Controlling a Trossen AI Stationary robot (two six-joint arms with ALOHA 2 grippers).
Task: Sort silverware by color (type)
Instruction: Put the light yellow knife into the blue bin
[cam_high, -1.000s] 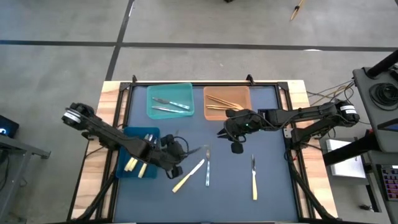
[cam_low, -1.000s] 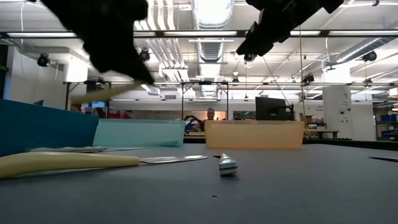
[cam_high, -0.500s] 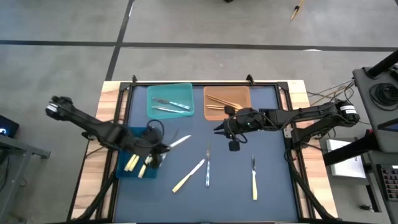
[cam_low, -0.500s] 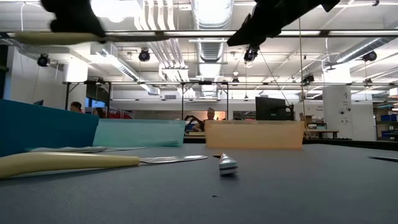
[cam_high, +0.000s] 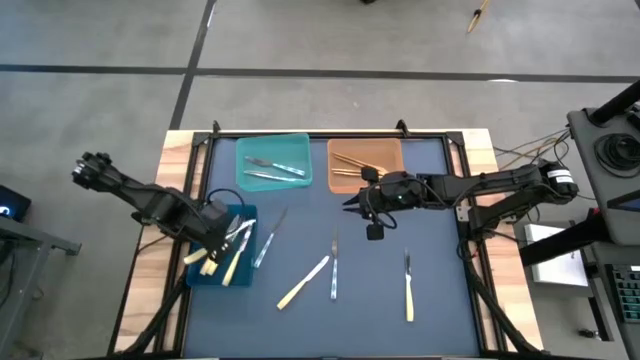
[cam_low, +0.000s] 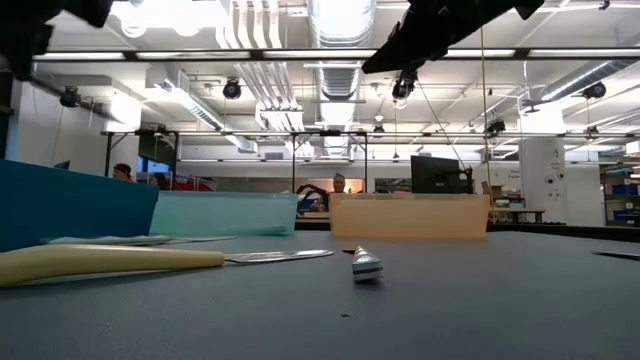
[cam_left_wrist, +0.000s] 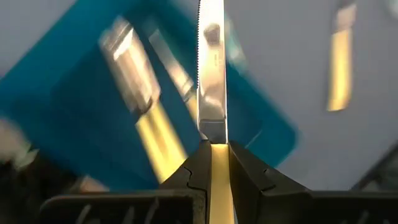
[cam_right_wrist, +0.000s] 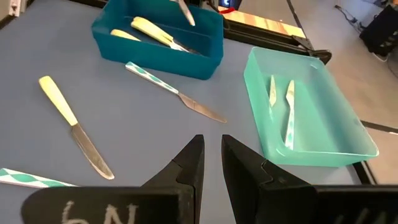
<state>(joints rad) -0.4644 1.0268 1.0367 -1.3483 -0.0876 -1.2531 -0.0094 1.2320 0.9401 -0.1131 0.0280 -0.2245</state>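
The work surface is a dark blue-grey mat set in a black frame on a pale wooden table, standing on a grey concrete floor marked with dark lines. The low view looks across the mat into a large hall with ceiling strip lights, ducting and desks; a person is seated far behind the bins.

Three bins stand on the mat: a dark blue bin at the left edge, a pale teal bin at the far side, and an orange bin just beside it.

The left gripper hangs over the dark blue bin, clenched on the pale yellow handle of a knife; in the left wrist view the serrated blade points straight out from between the fingers, over the bin. Other yellow-handled pieces lie in that bin.

The right gripper hovers over the mat just in front of the orange bin, holding nothing; its fingers stand slightly parted.

Loose on the mat:
- a teal-patterned knife, just beside the dark blue bin;
- a yellow-handled knife, near the middle;
- a slim teal-patterned piece, beside it;
- a yellow-handled fork, towards the right.

Two teal-handled pieces lie in the teal bin; orange-tan pieces lie in the orange bin.
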